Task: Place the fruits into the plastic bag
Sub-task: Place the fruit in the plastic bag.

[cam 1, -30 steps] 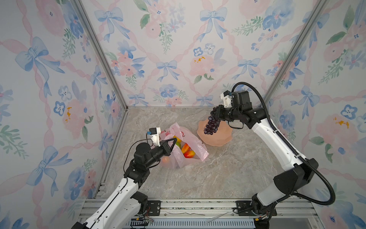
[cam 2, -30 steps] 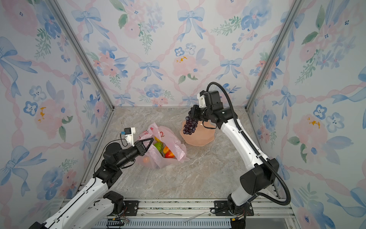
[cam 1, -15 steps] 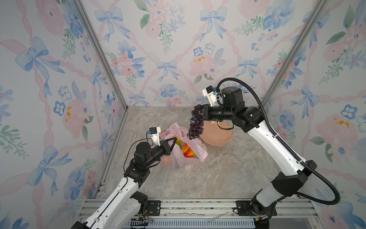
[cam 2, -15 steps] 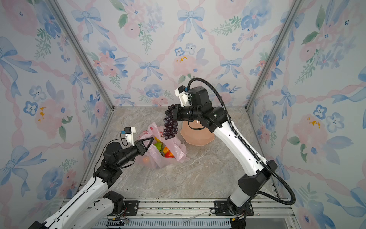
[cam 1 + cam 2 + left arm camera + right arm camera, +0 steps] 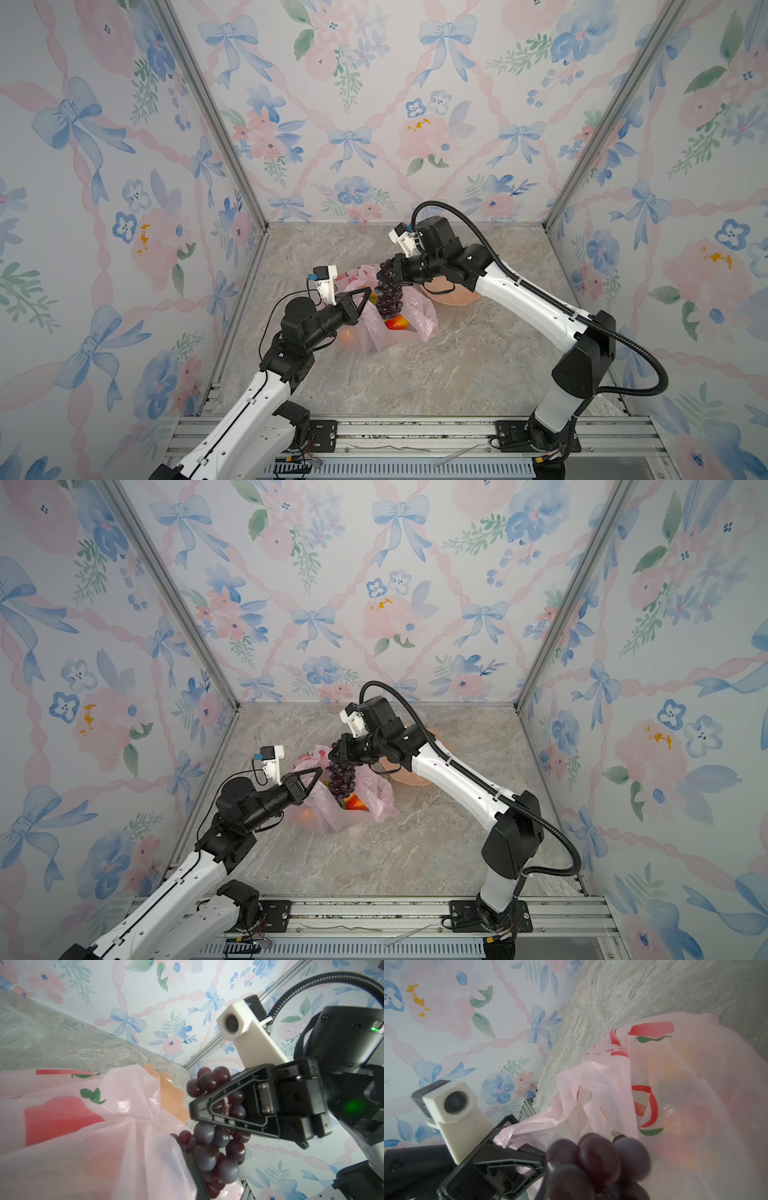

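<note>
The pink plastic bag lies on the marble floor with its mouth held up. My left gripper is shut on the bag's near rim. My right gripper is shut on the top of the dark purple grapes. The bunch hangs over the bag's mouth, right beside the left fingers. A red-orange mango shows inside the bag, and an orange fruit shows through its film.
The peach scalloped dish stands just right of the bag, mostly under the right arm. Floral walls close in the left, back and right sides. An aluminium rail runs along the front.
The right arm has carried the grapes left from above the dish and down to the bag's mouth. The left arm and the bag have stayed put.
</note>
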